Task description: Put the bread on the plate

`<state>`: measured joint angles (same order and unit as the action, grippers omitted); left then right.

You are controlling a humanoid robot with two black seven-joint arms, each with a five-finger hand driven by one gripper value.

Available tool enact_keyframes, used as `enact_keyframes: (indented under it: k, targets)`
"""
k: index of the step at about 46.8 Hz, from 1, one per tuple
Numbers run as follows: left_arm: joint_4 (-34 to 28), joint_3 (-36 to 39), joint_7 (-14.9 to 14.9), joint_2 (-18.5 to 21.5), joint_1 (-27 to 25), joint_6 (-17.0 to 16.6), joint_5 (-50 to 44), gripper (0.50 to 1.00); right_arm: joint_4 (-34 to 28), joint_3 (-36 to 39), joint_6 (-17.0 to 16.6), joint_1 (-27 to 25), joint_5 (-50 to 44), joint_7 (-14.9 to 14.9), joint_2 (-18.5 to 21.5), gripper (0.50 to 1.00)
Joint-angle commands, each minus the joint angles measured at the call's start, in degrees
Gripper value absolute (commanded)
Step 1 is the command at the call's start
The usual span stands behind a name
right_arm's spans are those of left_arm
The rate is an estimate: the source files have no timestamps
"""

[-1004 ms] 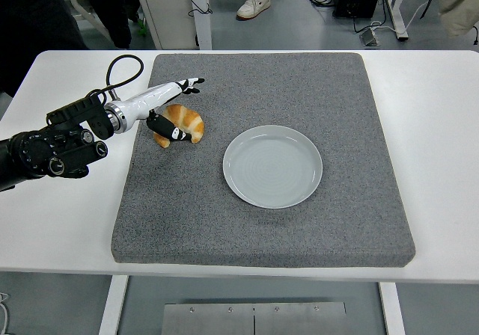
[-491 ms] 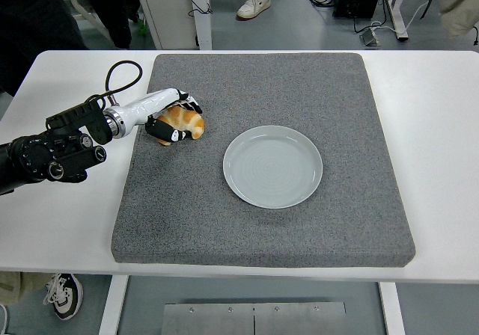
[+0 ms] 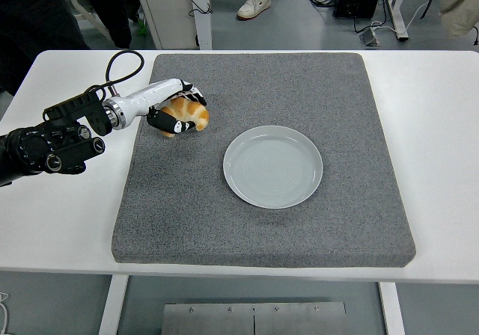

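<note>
The left hand (image 3: 174,108) has its fingers curled around the bread (image 3: 188,114) over the far left of the grey mat (image 3: 262,230) on the white worktop (image 3: 441,163). The plate (image 3: 273,166), near the mat's middle, holds nothing. Since a second ago the fingers have closed and the bread has shifted slightly farther.

The bread (image 3: 188,115) — a golden-brown croissant, curved — sits at the grey mat's far left, wrapped by fingers; the plate (image 3: 273,166) — round, pale grey-white, empty — lies flat mid-mat, well apart to its right
</note>
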<state>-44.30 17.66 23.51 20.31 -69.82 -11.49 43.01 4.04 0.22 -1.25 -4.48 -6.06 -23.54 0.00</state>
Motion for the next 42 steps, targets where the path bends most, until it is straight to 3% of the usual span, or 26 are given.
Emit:
enact_keyframes:
  k: [1,17,42]
  targets:
    - [0.0,-0.1,0.0,0.2,-0.7,0.1,0.0,0.500,0.0,0.0,0.0,0.0,0.0,0.0,0.0,1.000]
    - [0.0,-0.2,0.0,0.3,-2.6,0.2,-0.3,0.500,0.0,0.0,0.0,0.1,0.0,0.1,0.0,1.000]
    - [0.0,-0.4,-0.1,4.6,-15.1,1.9,-0.9,0.500,-0.1,0.0,0.0,0.1,0.0,0.0,0.0,1.000]
